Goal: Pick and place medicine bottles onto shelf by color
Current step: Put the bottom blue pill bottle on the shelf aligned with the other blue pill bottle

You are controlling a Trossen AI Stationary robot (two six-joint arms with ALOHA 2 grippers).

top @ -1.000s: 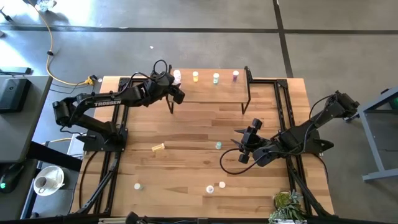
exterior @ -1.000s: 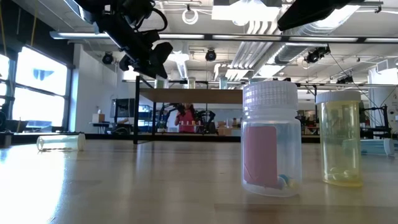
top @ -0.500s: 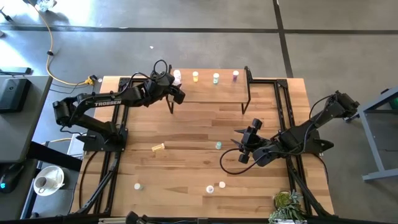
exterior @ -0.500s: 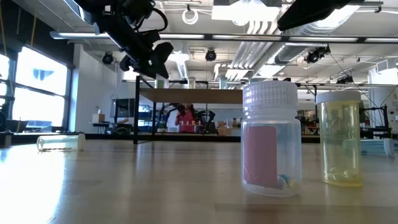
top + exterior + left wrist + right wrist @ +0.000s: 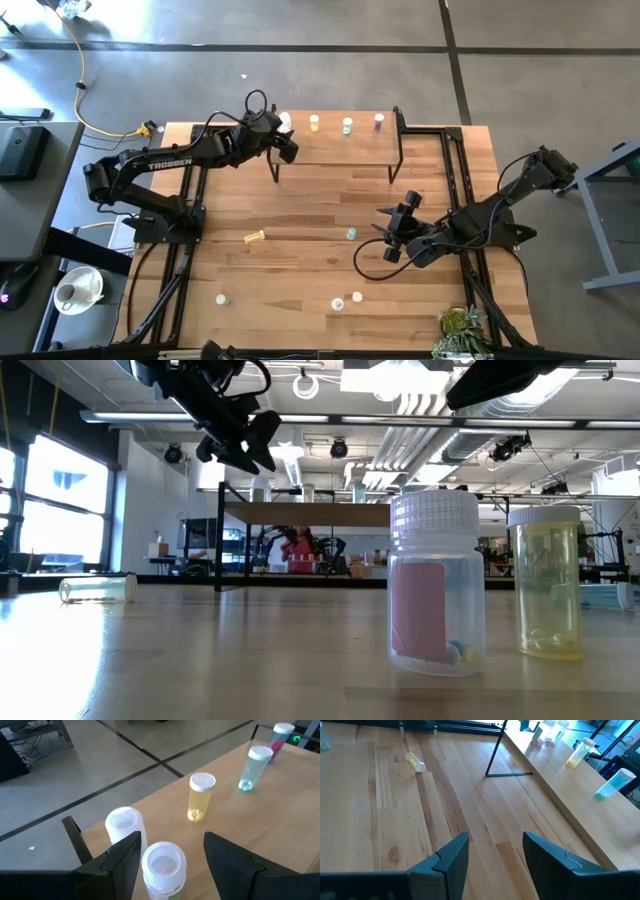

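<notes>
The shelf (image 5: 340, 147) stands at the table's far edge. Along its back edge stand a white (image 5: 285, 122), a yellow (image 5: 314, 123), a teal (image 5: 347, 125) and a pink (image 5: 378, 121) medicine bottle. My left gripper (image 5: 284, 146) hovers open over the shelf's left end. In the left wrist view a white-capped bottle (image 5: 162, 866) stands on its base on the shelf (image 5: 280, 820) between the fingers, with a second white one (image 5: 122, 822) just beyond. My right gripper (image 5: 495, 860) waits open over the table's middle right (image 5: 388, 230), with nothing between its fingers.
On the table lie a yellow bottle on its side (image 5: 255, 237), a teal one (image 5: 351, 234) and three pale ones near the front edge (image 5: 221, 298) (image 5: 338, 304) (image 5: 356, 296). Black frame rails run down both table sides. A small plant (image 5: 460, 325) stands at the front right.
My left gripper has risen a little above the shelf's left end, and in the low view its fingers stand wider apart than before. The bottles on the shelf have kept their places.
</notes>
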